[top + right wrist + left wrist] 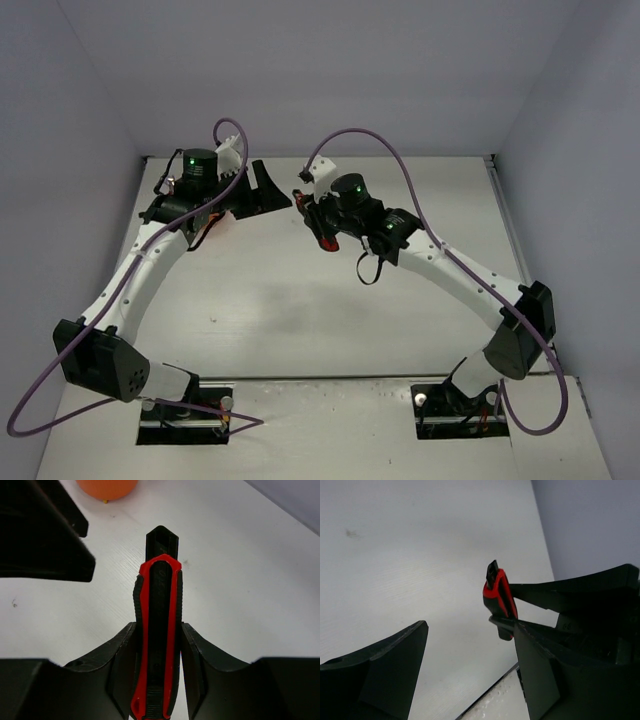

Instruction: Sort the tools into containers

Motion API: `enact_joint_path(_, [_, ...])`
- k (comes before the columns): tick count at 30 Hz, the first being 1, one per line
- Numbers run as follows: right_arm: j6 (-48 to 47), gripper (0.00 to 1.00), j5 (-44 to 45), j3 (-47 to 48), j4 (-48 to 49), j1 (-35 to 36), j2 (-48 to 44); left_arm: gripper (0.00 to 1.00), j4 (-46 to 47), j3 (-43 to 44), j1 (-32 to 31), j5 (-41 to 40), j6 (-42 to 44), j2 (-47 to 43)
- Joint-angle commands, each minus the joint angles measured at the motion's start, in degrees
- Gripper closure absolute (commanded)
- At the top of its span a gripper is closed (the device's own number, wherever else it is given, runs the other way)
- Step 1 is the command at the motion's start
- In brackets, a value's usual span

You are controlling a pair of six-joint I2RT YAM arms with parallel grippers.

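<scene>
— So, what is the right tool (158, 630) doing?
— Its two fingers are pressed against the sides of a red-and-black utility knife (159, 590). The handle is clamped between them and the black tip sticks out past the fingertips.
— And the left tool (470, 640)?
— Spread wide, nothing between its fingers. It faces the knife from just beside, not touching it.
— Where is all this?
— Over the far middle of the white surface (300, 320), both arms reaching in toward each other.
— Anything else nearby?
— A round orange thing (106, 486) on the surface beyond the knife. Only its edge shows, so it is possibly a bowl.
</scene>
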Motion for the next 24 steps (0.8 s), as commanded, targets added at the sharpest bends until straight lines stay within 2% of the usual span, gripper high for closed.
enact_joint_path(1, [-1.94, 0.97, -3.7, -1.64, 4.24, -0.15, -2.46, 0.33, 15.12, 0.34, -1.2, 4.75, -7.89, 0.35])
enact_joint_path(6, [-1.31, 0.96, -4.96, -2.47, 5.11, -0.15, -4.36, 0.33, 18.68, 0.81, -3.21, 4.24, -9.53, 2.18])
enact_joint_path(18, [-1.21, 0.96, -5.12, -3.37, 7.66, -0.65, -6.26, 0.33, 13.04, 2.1, -4.66, -1.44, -4.46, 3.12])
enact_joint_path(24, [-1.32, 0.97, -5.19, -3.96, 7.64, -0.95, -6.52, 0.33, 13.67, 2.19, -4.56, -4.89, -2.99, 1.62])
